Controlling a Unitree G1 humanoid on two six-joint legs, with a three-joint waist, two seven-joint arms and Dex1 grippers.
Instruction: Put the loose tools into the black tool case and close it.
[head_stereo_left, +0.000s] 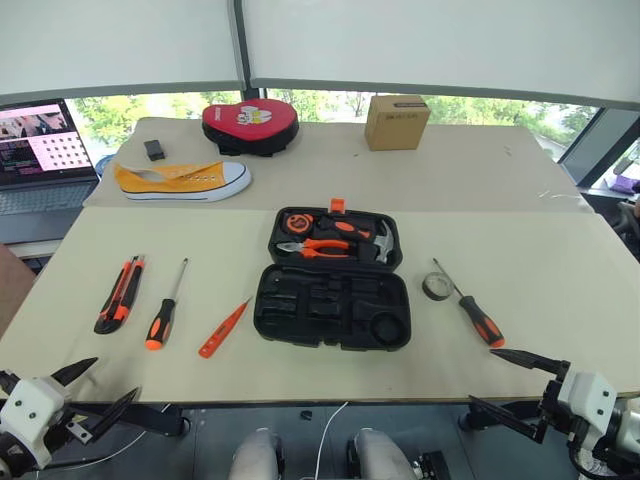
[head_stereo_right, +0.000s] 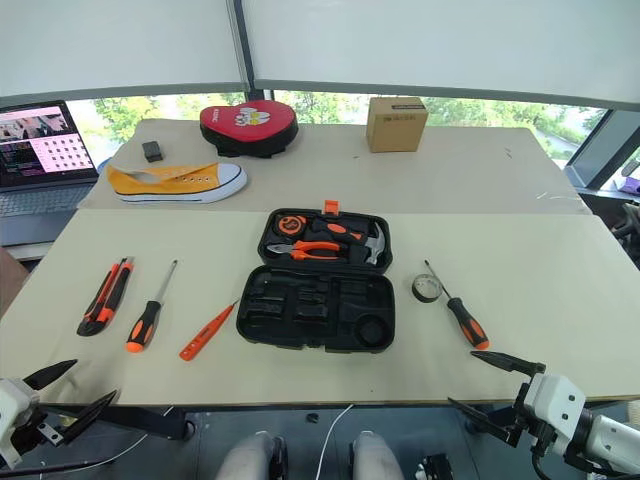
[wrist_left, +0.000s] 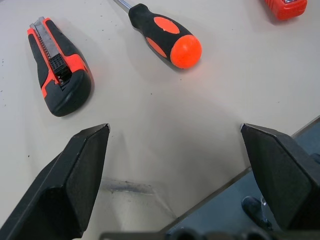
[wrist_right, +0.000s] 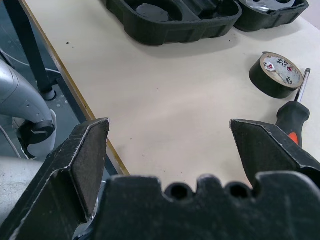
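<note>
On the tape roll (wrist_right: 278, 74), red markings stay unreadable.

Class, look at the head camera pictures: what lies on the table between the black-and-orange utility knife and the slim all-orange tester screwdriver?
In the left eye view, one screwdriver with a black-and-orange handle lies between the black-and-orange utility knife and the slim all-orange tester screwdriver.

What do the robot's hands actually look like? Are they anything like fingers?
Not much like a human hand. The left gripper and the right gripper each have just two flat black fingers that taper to a pointed, wedge-like tip. The fingers sit on a boxy white housing, and thin black cables run beside it. Up close, the black base between the right gripper's fingers shows a row of small round holes.
</note>
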